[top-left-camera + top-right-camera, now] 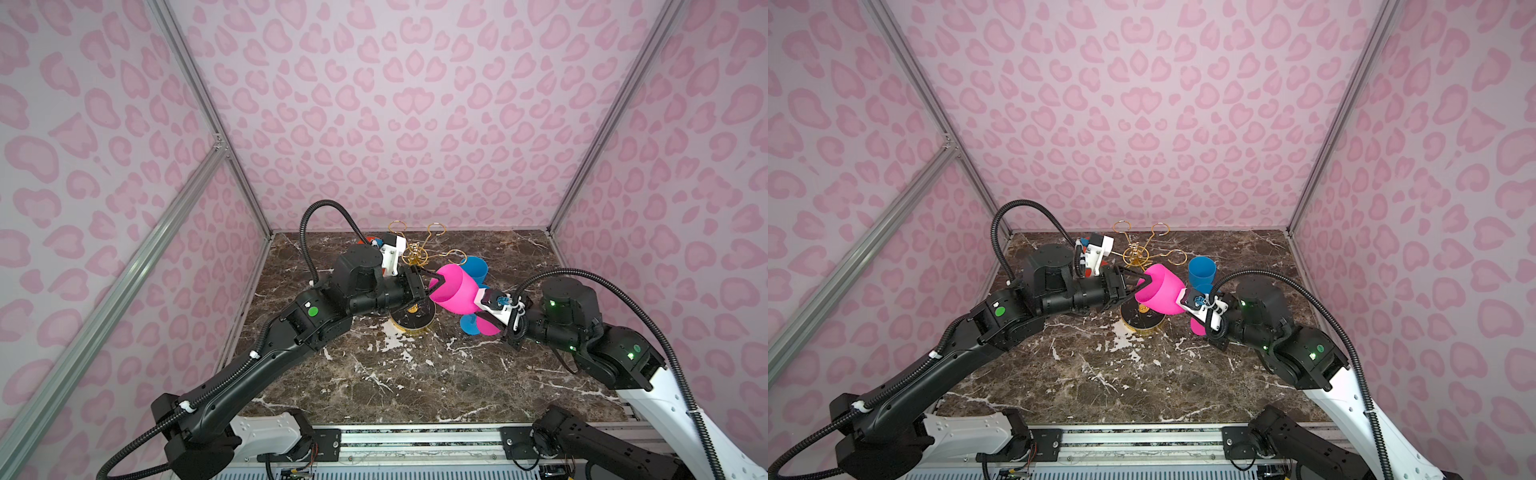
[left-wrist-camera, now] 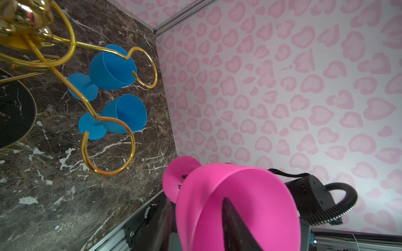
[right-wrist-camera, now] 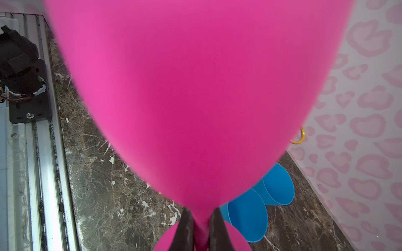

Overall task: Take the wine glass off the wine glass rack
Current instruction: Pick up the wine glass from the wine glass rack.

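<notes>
Glass in bright pink, the wine glass [image 1: 455,291], hangs in the air between the two sets of jaws, tipped over on its side and clear of every gold loop. The right gripper [image 3: 200,211] is clamped tight on its thin stem, one dark finger [image 3: 185,226] on each side. The bowl swells out just ahead of those fingertips and the round foot sits just behind them. The open mouth faces the left gripper [image 1: 439,280]. Its jaws stand partly apart and straddle the rim, with one finger [image 2: 230,219] inside the bowl and the other outside the wall. A gap shows between them; whether either pad presses the wall I cannot tell. The wine glass rack [image 1: 414,254] stands upright just beside the left jaws. In both top views its gold hub is on their far side and its black gold-rimmed base [image 1: 409,323] shows below them. One wire loop [image 2: 108,147] curls near the pink bowl without touching it. Two blue wine glasses [image 2: 113,67] [image 2: 128,113] rest on the marble tabletop [image 1: 374,374], out past the pink bowl as seen from the left jaws and just beside the right jaws.
</notes>
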Motion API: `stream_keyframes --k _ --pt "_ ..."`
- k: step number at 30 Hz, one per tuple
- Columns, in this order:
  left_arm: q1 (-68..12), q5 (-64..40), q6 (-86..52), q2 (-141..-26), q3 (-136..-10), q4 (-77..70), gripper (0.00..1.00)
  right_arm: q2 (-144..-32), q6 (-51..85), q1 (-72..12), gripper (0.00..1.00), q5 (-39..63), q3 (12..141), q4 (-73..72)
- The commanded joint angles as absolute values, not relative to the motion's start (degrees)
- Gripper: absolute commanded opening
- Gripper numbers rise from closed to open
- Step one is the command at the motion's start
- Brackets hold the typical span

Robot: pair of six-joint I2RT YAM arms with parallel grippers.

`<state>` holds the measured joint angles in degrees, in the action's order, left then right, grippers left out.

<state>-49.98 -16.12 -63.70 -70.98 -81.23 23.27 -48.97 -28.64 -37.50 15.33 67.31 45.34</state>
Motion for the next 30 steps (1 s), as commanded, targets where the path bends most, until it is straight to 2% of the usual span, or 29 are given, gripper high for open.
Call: stream_keyframes --k 1,4,11,13,14,15,16,17,18,30 --pt "-49.93 -18.55 -62.11 -71.94 -81.46 23.64 0.30 -48.82 -30.70 -37.80 0.00 13.48 67.71 46.46" --pt "-49.92 -19.58 -61.19 -72.99 -82.21 24.20 0.18 -48.87 -31.35 -38.06 0.00 13.51 68.03 47.34" --pt "-49.92 -21.09 -60.99 -74.29 -82.79 24.26 0.03 -49.26 -32.28 -38.15 0.00 13.01 68.67 49.16" --pt "-49.92 -21.08 -61.06 -74.40 -82.79 24.21 0.03 -49.47 -32.38 -38.30 0.03 12.68 68.82 49.52" --pt "-49.92 -21.02 -61.08 -74.36 -82.79 24.09 0.03 -49.48 -32.35 -38.24 0.13 12.50 68.82 49.44" --pt "-49.92 -21.04 -61.18 -74.31 -82.77 24.00 0.03 -49.35 -32.22 -38.30 0.32 12.17 68.60 49.32" --pt "-49.92 -20.94 -61.26 -74.33 -82.79 23.86 0.03 -49.16 -32.04 -38.32 0.45 11.85 68.56 49.08" --pt "-49.92 -20.81 -61.26 -74.26 -82.79 23.74 0.03 -48.90 -31.77 -38.32 0.65 11.50 68.31 48.71" --pt "-49.92 -20.58 -61.34 -74.06 -82.79 23.65 0.03 -48.34 -31.18 -38.36 0.98 10.62 68.05 48.02" --pt "-45.78 -9.95 -59.88 -68.60 -82.68 20.89 0.03 -29.63 -21.36 -38.32 1.00 2.02 69.43 31.07"
